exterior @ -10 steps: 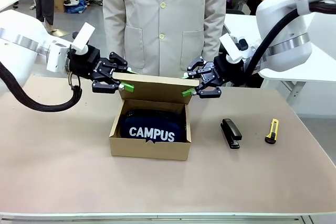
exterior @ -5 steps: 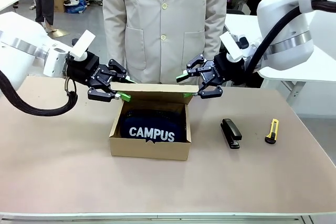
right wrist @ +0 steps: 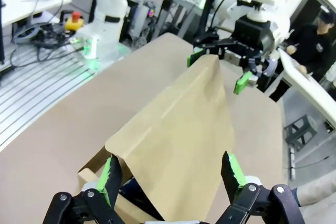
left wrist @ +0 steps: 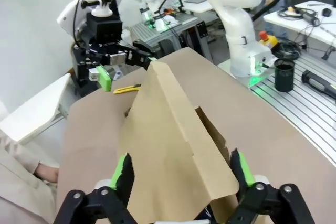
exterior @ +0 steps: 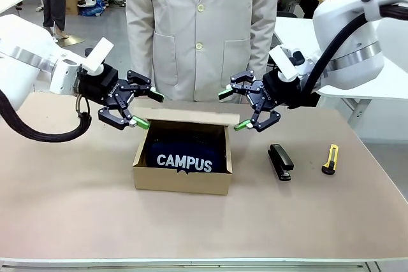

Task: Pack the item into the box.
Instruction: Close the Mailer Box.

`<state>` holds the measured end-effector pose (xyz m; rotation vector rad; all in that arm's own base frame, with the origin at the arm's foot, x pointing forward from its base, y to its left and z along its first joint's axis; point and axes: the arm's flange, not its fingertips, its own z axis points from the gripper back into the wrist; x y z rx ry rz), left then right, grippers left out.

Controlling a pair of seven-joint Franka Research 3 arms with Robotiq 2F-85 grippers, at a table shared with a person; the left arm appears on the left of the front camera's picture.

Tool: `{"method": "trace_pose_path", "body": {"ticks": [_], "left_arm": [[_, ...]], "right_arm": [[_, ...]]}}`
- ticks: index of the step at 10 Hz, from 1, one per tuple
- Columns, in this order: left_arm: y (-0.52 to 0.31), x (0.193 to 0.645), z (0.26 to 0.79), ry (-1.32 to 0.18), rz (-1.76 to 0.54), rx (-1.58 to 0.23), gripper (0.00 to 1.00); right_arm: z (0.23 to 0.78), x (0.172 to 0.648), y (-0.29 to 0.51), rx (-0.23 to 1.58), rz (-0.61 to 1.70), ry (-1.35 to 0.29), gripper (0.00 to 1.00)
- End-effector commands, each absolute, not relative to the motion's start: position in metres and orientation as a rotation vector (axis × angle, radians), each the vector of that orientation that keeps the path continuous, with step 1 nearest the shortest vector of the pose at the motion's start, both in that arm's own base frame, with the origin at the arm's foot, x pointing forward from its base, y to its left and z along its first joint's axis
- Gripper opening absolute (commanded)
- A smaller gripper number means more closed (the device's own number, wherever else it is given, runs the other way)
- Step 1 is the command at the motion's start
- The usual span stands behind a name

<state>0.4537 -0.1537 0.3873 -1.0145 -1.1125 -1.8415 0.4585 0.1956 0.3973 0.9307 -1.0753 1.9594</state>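
Here, at the left, the left tool [exterior: 144, 110] hangs released, jaws spread wide at the left end of the lid flap [exterior: 188, 116], which leans over the box's far edge. Mid-bench [exterior: 76, 208], the brown cardboard box [exterior: 182, 183] holds the navy CAMPUS pouch [exterior: 185, 157] lying flat inside. Further right, the right tool [exterior: 232, 110] is likewise released at the flap's other end, and a black stapler [exterior: 280, 161] and a yellow utility knife [exterior: 329, 158] lie beyond.

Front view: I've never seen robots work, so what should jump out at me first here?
A navy pouch with big white CAMPUS lettering lies in the brown cardboard box at mid-table. The left gripper and right gripper, black with green pads, hang open at either end of the box's flap lid, and a person in a pale coat stands just behind.
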Motion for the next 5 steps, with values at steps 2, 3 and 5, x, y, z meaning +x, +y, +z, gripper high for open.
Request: {"method": "trace_pose_path", "body": {"ticks": [2,3,5], "left_arm": [[-0.122,0.432,0.381,-0.999,-1.954,-1.062,1.00],[-0.112,0.426,0.385,-0.959,-1.982,-1.101,1.00],[-0.094,0.415,0.391,-0.820,-2.050,-1.320,1.00]], "right_arm": [[0.407,0.445,0.166,0.958,1.981,-0.975,1.00],[0.408,0.442,0.160,0.982,1.979,-0.923,1.00],[0.414,0.438,0.145,1.028,1.904,-0.849,1.00]]}}
